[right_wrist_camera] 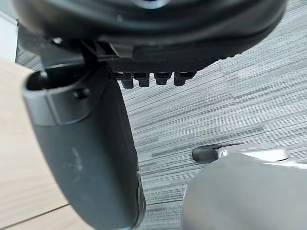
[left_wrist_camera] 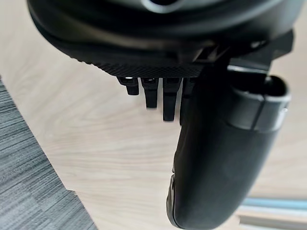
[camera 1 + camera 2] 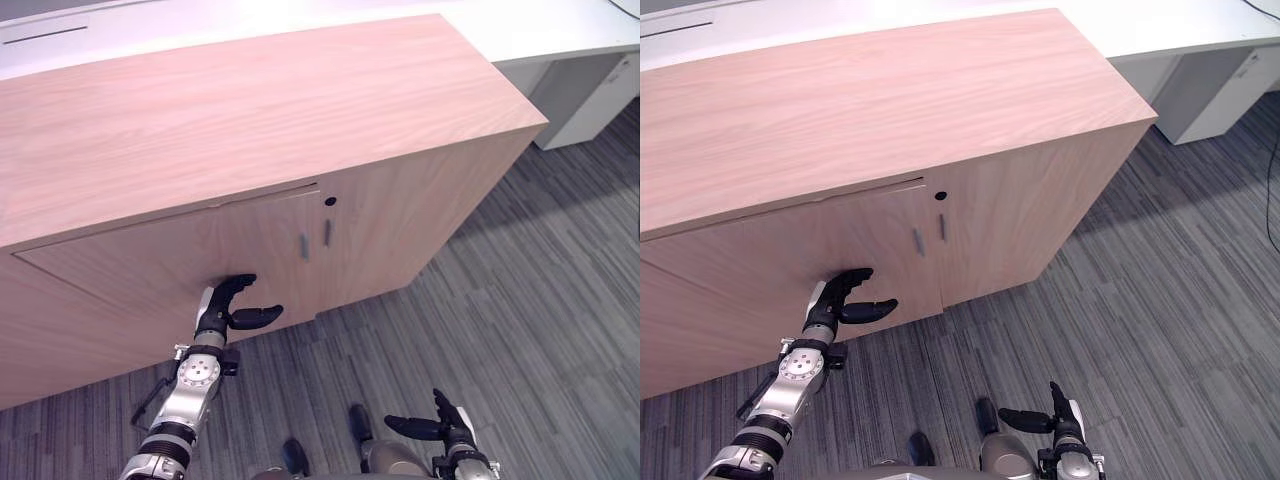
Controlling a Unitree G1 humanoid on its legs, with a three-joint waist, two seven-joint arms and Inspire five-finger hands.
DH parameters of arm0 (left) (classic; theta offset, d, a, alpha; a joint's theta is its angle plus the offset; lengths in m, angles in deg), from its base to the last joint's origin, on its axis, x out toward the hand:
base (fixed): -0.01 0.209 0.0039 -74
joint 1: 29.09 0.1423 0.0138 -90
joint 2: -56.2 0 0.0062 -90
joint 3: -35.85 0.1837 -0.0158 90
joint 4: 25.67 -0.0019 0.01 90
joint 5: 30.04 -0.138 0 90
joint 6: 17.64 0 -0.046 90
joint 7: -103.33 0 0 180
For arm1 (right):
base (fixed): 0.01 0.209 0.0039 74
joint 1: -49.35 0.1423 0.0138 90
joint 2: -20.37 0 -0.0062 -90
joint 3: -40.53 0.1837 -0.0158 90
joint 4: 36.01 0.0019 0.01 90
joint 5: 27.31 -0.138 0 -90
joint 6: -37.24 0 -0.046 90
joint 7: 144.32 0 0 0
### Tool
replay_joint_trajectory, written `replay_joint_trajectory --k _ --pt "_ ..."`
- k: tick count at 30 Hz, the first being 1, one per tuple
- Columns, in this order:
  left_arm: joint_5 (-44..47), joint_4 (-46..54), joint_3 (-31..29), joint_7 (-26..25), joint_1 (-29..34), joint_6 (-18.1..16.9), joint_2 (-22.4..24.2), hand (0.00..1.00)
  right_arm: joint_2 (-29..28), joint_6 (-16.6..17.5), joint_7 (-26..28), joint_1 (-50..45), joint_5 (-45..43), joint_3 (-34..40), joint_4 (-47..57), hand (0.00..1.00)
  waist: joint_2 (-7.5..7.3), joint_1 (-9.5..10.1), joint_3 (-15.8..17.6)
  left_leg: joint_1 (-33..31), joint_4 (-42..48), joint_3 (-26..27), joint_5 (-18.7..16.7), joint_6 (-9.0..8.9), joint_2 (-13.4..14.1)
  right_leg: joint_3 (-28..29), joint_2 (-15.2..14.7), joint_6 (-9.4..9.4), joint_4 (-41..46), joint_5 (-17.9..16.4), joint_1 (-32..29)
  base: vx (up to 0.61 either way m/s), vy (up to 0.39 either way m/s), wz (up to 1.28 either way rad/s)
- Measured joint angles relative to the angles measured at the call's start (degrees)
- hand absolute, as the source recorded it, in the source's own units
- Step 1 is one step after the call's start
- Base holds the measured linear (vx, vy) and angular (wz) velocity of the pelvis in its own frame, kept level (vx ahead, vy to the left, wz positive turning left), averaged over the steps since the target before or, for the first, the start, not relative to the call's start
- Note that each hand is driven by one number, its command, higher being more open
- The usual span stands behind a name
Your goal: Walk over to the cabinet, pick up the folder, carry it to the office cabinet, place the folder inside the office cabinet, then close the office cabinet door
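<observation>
1. So, starting left: the office cabinet is a low wood unit on grey striped carpet; its left door looks all but shut, with just a thin dark line along the top edge.
2. The left hand is up against that door, low down; fingers stretched out with the tips on the wood, thumb sticking off to the side, nothing held.
3. Middle: two small upright handles sit either side of the door seam, with a round keyhole just above them; the right door is flush.
4. The right hand hangs low over the carpet, well apart from the cabinet; fingers loose and spread, empty.
5. Far right, behind the cabinet, there's a white desk.
</observation>
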Motion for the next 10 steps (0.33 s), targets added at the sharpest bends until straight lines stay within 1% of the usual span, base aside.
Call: replay_joint_trajectory --k 3,4,5,7,10 --pt "0.08 1.04 -0.08 0.39 6.23 -0.53 2.92 1.0 0.01 -0.01 -0.07 0.29 0.0 0.61 -0.63 1.0 0.24 1.33 -0.14 -0.02 -0.31 -1.09 0.66 0.32 -0.49 -1.25 -0.52 -0.22 -0.16 -0.15 0.32 -0.08 -0.022 0.19" --pt "0.11 0.94 -0.09 0.94 8.9 -0.52 3.88 1.0 0.01 -0.01 -0.11 0.34 0.0 0.81 -0.64 1.0 0.46 1.39 -0.27 -0.03 -0.88 -2.0 1.24 0.54 -0.85 -2.02 -0.83 -0.37 -0.42 -0.26 0.55 -0.06 -0.022 0.27" --pt "0.1 0.81 -0.1 1.31 10.23 -0.52 4.28 1.0 -0.01 -0.01 -0.14 0.36 0.0 0.95 -0.64 1.0 0.57 1.49 -0.4 0.02 -1.41 -2.24 1.67 0.59 -1.01 -2.37 -0.96 -0.42 -0.52 -0.29 0.56 -0.08 -0.024 0.31" --pt "0.09 -1.0 -1.01 2.71 14.41 -0.51 5.85 1.0 -0.1 -0.04 -0.16 0.69 0.0 1.52 -0.76 1.0 0.75 2.57 -0.52 0.69 -3.77 -3.02 3.5 0.66 -1.46 -3.24 -1.2 -0.63 -0.59 -0.46 0.5 -0.1 -0.024 0.2" --pt "0.04 -6.36 -3.7 3.99 16.57 -0.27 6.84 1.0 -0.07 -0.05 -0.19 1.03 0.0 1.86 -0.76 1.0 0.71 3.22 -0.7 1.09 -5.3 -4.63 4.88 0.56 -1.48 -4.88 -1.21 -0.79 -0.58 -0.58 0.8 -0.09 -0.027 0.25"
